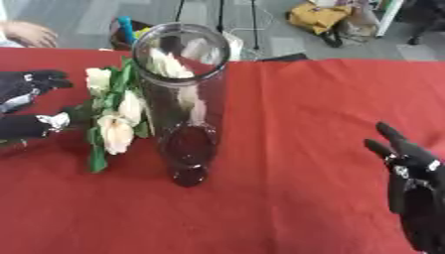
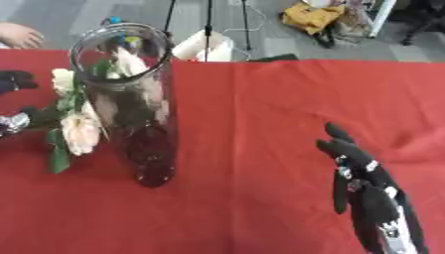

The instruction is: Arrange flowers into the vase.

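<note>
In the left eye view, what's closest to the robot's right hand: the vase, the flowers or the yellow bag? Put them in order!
From the right hand:
1. Vase, standing at table centre-left.
2. Flowers, lying just left of the vase.
3. Yellow bag, on the floor beyond the table.

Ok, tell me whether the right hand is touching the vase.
Apart. The left eye view shows bare red tablecloth between the right hand and the glass vase.

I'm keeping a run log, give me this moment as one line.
left hand: at flowers, fingers around stems | right hand: idle, open, lower right | vase: upright on red table, flowers lying beside it
</note>
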{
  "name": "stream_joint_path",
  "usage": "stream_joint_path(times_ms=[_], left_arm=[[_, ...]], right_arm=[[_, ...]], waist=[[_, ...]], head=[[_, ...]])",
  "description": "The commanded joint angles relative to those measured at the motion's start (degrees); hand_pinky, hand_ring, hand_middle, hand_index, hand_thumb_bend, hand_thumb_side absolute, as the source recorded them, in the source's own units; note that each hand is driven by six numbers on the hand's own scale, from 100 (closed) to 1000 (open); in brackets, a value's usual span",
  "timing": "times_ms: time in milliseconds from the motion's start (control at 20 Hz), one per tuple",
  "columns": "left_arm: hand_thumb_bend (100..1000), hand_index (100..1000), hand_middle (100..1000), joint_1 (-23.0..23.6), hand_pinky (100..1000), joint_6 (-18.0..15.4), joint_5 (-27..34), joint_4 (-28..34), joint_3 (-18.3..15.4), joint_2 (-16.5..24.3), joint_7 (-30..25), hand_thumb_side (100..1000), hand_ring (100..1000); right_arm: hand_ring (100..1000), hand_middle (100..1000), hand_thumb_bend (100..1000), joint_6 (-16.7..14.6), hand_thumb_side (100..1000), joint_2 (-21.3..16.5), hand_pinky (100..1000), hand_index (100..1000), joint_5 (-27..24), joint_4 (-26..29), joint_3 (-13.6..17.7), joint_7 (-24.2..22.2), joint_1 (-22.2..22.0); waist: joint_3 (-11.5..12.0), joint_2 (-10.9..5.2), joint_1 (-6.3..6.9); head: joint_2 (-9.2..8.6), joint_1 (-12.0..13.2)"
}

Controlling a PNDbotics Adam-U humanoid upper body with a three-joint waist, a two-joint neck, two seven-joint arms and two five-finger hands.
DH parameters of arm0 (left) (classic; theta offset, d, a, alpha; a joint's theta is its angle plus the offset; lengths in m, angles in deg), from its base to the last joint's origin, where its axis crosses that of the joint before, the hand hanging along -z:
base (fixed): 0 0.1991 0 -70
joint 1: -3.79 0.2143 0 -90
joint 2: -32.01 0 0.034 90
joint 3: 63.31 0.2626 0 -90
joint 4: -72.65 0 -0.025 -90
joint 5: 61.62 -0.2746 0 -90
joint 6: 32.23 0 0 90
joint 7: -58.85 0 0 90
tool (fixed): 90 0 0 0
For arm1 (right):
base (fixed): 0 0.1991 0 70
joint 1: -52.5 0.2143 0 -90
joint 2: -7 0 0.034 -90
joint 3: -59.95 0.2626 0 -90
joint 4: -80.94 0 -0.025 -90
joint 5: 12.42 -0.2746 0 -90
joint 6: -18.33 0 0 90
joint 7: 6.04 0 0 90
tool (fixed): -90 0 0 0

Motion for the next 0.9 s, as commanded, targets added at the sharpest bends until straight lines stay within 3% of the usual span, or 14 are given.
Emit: stream_joint_path(times_ms=[50,500,650,900], left_arm=[[160,1000,1000,-1.1,868,0.17,1.41,1.75,-1.85,3.07,-0.96,1000,1000],[336,1000,1000,-0.25,884,-0.86,0.31,2.82,-1.71,4.06,-5.4,1000,1000],[432,1000,1000,-0.04,899,-2.12,-1.93,3.04,-1.54,4.14,-5.76,1000,980],[452,1000,1000,0.34,901,-4.1,-5.36,1.93,-1.39,3.75,-7.08,1000,982]], right_arm=[[1000,202,100,0.31,1000,0.06,917,886,0.45,0.77,-0.27,-0.08,0.15],[1000,195,100,0.9,1000,-0.03,920,885,0.16,0.77,-0.51,-0.53,0.24],[1000,193,100,1.1,1000,0.03,921,884,0.07,0.77,-0.56,-0.72,0.42],[1000,187,100,1.32,1000,0.23,922,879,0.1,0.77,-0.54,-0.91,0.66]], waist=[[0.13,-1.36,0.4],[0.23,-1.46,0.49],[0.24,-1.33,0.49],[0.15,-1.06,0.41]], head=[[-0.61,-0.24],[-0.66,-0.33],[-0.72,-0.37],[-0.84,-0.34]])
